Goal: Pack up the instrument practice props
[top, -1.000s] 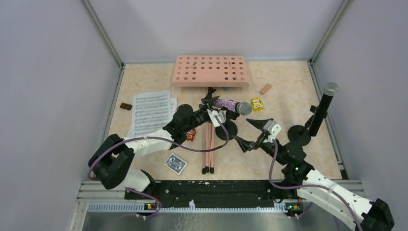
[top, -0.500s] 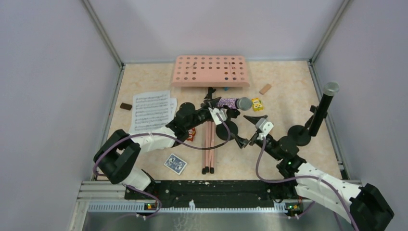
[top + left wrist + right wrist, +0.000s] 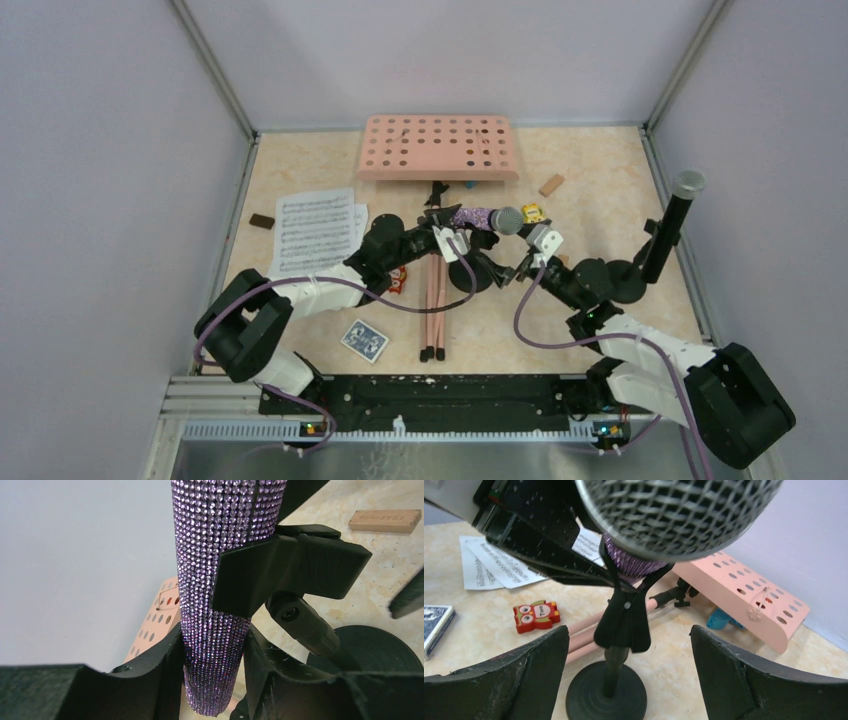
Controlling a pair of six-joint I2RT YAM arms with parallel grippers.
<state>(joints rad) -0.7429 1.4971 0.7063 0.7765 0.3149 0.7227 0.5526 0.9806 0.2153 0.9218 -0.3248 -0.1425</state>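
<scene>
Nearest the arms' bases, a blue card pack [image 3: 364, 340] is lying flat on the table [image 3: 600, 200], just left of the pink tripod legs [image 3: 435, 305]. These are lying folded together and pointing toward the far wall. A red owl toy [image 3: 536, 615] is sitting just left of those legs. Further in, the right gripper [image 3: 629, 635] is hovering with its fingers [image 3: 524, 670] spread wide, one on either side of a short black mic holder [image 3: 621, 625] and not touching it. The holder's round base is resting on the table beside the legs. The purple glitter microphone [image 3: 225, 555] is sitting tilted in that holder's clip with its grey mesh head toward the right gripper. The left gripper [image 3: 212, 670] is pinching the microphone's tail end between both fingers. Over by the right wall, the black microphone [image 3: 668, 225] is standing upright in the second holder [image 3: 632, 285], grey head up. On the left, the white sheet-music pages [image 3: 315, 232] are lying flat, with a small brown block [image 3: 262, 221] sitting just off their left edge. Beyond the purple microphone's head, a yellow toy [image 3: 534, 213] and a wooden block [image 3: 551, 185] are lying apart from each other. Farthest back, the salmon-pink perforated rack [image 3: 437, 147] is sitting near the far wall, and a small blue toy [image 3: 469, 183] is peeking out at its near edge.
</scene>
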